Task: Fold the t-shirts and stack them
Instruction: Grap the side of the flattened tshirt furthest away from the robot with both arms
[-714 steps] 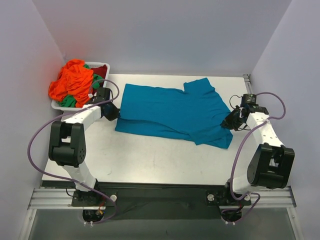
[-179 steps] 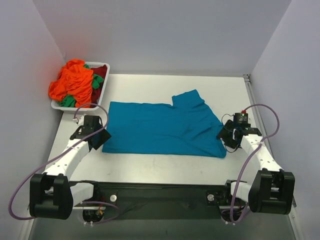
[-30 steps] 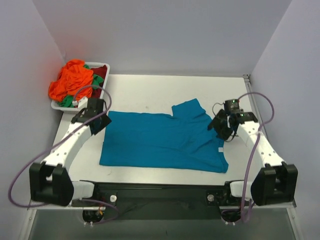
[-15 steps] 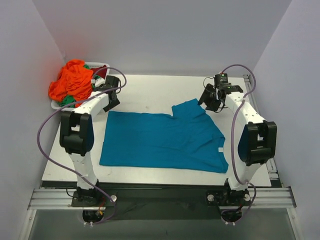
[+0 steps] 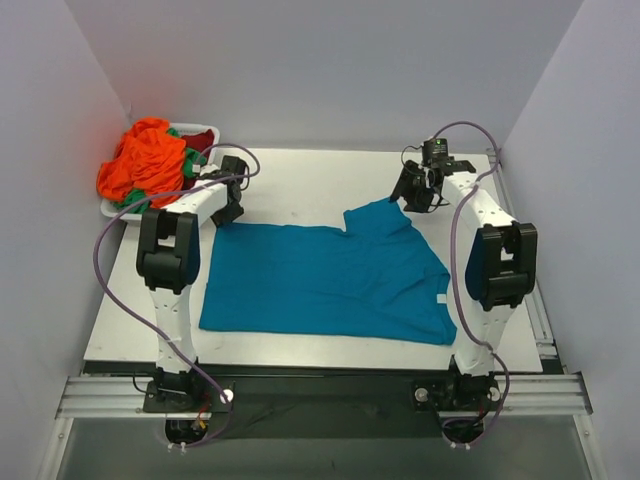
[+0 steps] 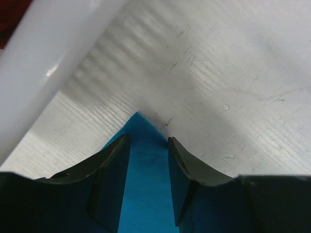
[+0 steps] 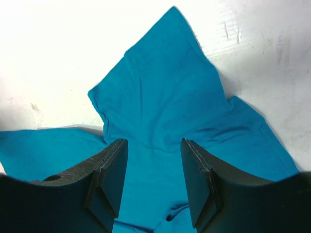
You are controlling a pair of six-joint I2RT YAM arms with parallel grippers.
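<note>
No legible text or markings

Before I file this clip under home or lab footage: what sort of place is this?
Most likely a lab test cell, not a home: plain walls box in a white table, the left arm and right arm stand on a metal rail, and a teal t-shirt lies spread flat.

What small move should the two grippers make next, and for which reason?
Probably lower and close both: the left gripper straddles the far left corner of the teal t-shirt, the right gripper hangs open above its sleeve, and neither holds cloth yet.
</note>
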